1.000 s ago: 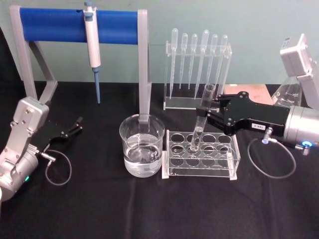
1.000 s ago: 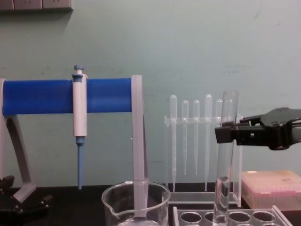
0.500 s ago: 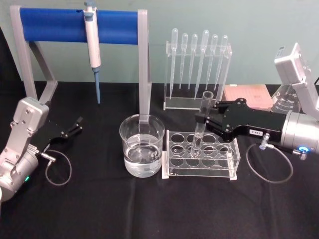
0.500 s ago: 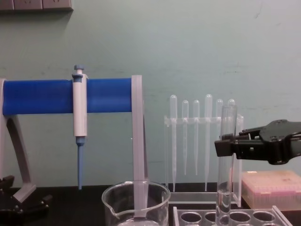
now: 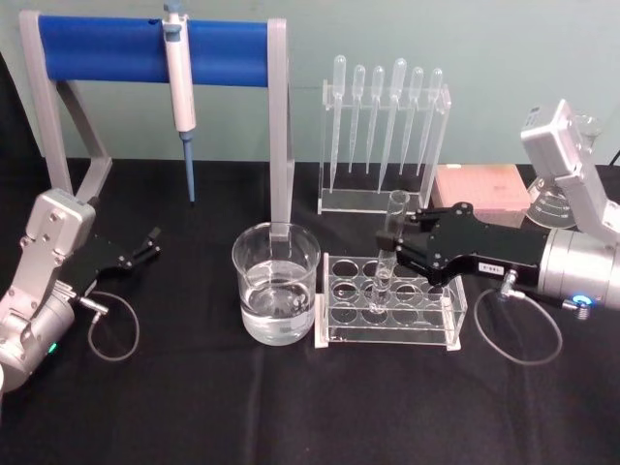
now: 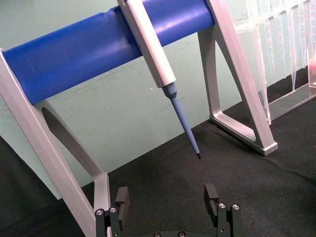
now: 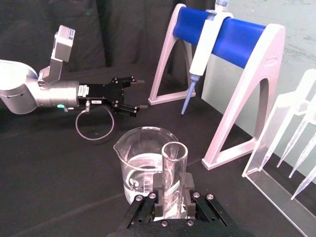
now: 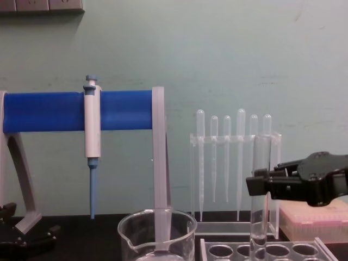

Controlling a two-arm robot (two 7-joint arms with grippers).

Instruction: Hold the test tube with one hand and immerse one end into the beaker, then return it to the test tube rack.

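Observation:
The test tube (image 5: 391, 242) is upright, its lower end down in a hole of the clear rack (image 5: 436, 325). My right gripper (image 5: 397, 250) reaches in from the right and is shut on the tube's upper part. The right wrist view has the test tube (image 7: 174, 170) held between the black fingers (image 7: 146, 203). The beaker (image 5: 276, 283), part full of clear liquid, stands just left of the rack. From the chest, the test tube (image 8: 260, 187) rises from the rack (image 8: 318, 249), with the beaker (image 8: 157, 232) to its left. My left gripper (image 5: 145, 245) rests open at the far left.
A grey stand with a blue bar (image 5: 145, 48) holds a pipette (image 5: 180, 92) behind the beaker. A clear holder of plastic pipettes (image 5: 383, 121) stands behind the rack. A pink box (image 5: 481, 186) and a glass flask (image 5: 552, 199) sit at the back right.
My right gripper has come down with the test tube, sinking its lower end deeper into the rack hole. The left arm has stayed still.

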